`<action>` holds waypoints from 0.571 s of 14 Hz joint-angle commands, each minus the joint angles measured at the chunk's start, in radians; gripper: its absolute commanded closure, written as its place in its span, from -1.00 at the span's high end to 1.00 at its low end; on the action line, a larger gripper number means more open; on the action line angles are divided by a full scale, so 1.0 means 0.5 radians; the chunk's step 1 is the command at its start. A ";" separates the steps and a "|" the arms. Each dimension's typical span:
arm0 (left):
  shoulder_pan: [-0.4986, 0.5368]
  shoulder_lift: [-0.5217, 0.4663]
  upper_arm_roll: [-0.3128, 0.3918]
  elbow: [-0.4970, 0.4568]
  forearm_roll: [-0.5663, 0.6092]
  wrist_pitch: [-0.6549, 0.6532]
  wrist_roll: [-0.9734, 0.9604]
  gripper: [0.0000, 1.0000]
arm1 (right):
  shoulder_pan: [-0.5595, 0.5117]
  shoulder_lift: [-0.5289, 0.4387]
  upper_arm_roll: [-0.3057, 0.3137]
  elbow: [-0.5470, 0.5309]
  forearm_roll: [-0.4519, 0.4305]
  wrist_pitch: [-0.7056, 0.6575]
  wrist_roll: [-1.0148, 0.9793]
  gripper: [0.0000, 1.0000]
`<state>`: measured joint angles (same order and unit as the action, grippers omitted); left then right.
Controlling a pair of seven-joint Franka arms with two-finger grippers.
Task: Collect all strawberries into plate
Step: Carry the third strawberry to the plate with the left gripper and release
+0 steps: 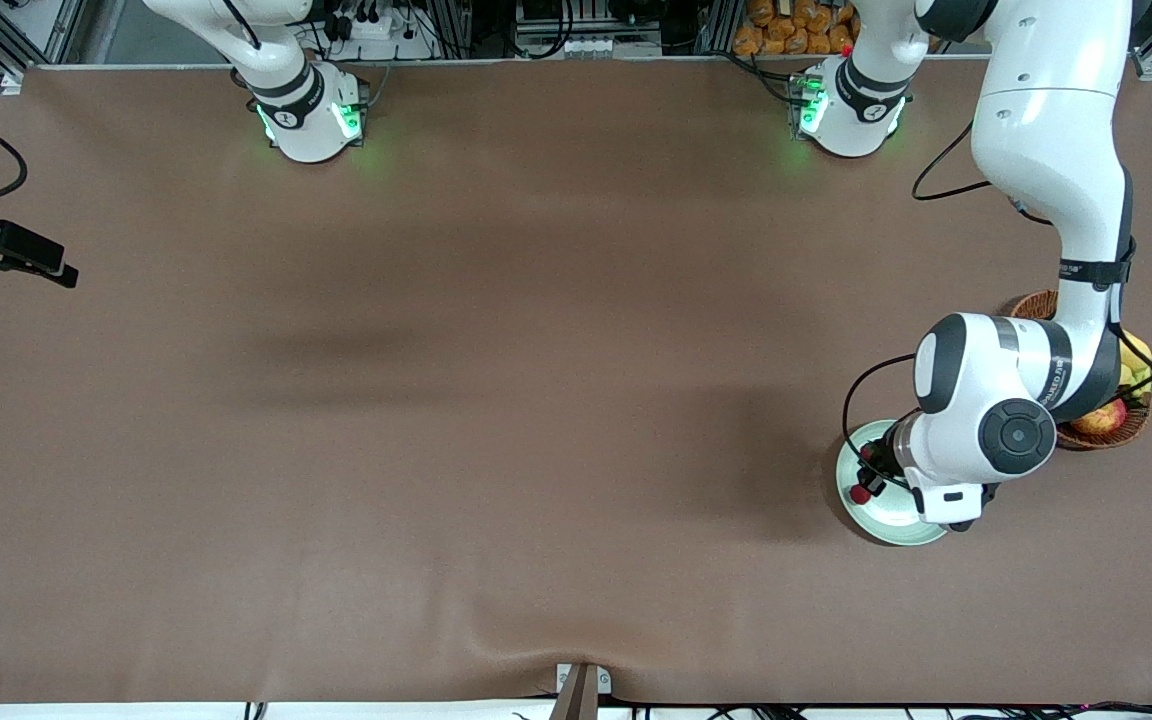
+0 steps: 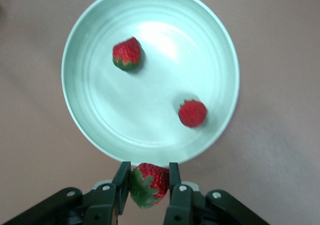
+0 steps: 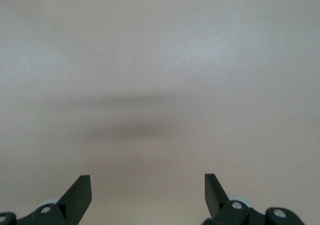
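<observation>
The left gripper [image 2: 146, 181] is clamped on a strawberry [image 2: 148, 184], one finger against each flank of the berry, and it hangs over the rim of the pale mint-green plate [image 2: 85, 110]. The held berry's green cap [image 2: 141, 191] faces back toward the wrist and one finger and its red body points out toward the plate and the other finger, so its long axis runs aslant from finger to finger.

Just past the fingertips, down in the plate's well, lies a second strawberry [image 2: 192, 113], well apart from a third strawberry [image 2: 127, 53], which rests farther still from the gripper and near the plate's middle. The third one shows its cap on the side toward the gripper; the second one's cap is only a thin dark edge, so its heading is hard to call. Bare glazed floor lies between and around the two resting berries, and neither touches the rim.

In the front view the left arm's white wrist covers much of the plate [image 1: 851, 505], with one red berry [image 1: 860, 493] showing beside the gripper. The brown wicker basket [image 1: 1106, 435] stands just beside the plate, farther from the front camera, partly hidden by the arm, holding a red-yellow apple [image 1: 1102, 417] and yellow bananas [image 1: 1136, 352]. The brown table mat [image 1: 536, 450] lies bare toward the right arm's end.

The right gripper [image 3: 147, 190] waits with its fingers spread wide, holding nothing, over plain mat.
</observation>
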<state>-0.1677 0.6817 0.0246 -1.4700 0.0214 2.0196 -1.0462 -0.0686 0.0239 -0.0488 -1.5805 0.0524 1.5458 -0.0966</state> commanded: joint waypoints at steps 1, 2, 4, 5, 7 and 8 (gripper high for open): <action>0.068 -0.038 -0.003 -0.119 0.062 0.181 -0.040 -0.85 | 0.018 -0.008 -0.004 0.001 -0.040 0.007 -0.018 1.00; 0.093 -0.032 -0.006 -0.137 0.062 0.246 -0.043 -0.85 | 0.012 -0.008 -0.004 -0.002 -0.040 0.004 -0.018 1.00; 0.093 0.008 -0.003 -0.149 0.062 0.351 -0.043 -0.85 | 0.008 -0.008 -0.004 0.001 -0.040 0.001 -0.018 1.00; 0.099 0.020 -0.003 -0.153 0.062 0.387 -0.046 -0.81 | 0.011 -0.008 -0.004 0.001 -0.040 -0.002 -0.018 1.00; 0.145 0.017 -0.006 -0.192 0.101 0.446 -0.046 0.02 | 0.018 -0.008 -0.004 0.001 -0.037 -0.002 -0.018 1.00; 0.139 0.017 -0.006 -0.195 0.123 0.449 -0.052 0.66 | 0.018 -0.008 -0.004 -0.002 -0.040 0.001 -0.018 1.00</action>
<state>-0.1078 0.6993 0.0276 -1.5481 0.0427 2.2173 -1.0471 -0.0669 0.0240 -0.0487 -1.5806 0.0523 1.5461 -0.0967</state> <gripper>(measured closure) 0.604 0.000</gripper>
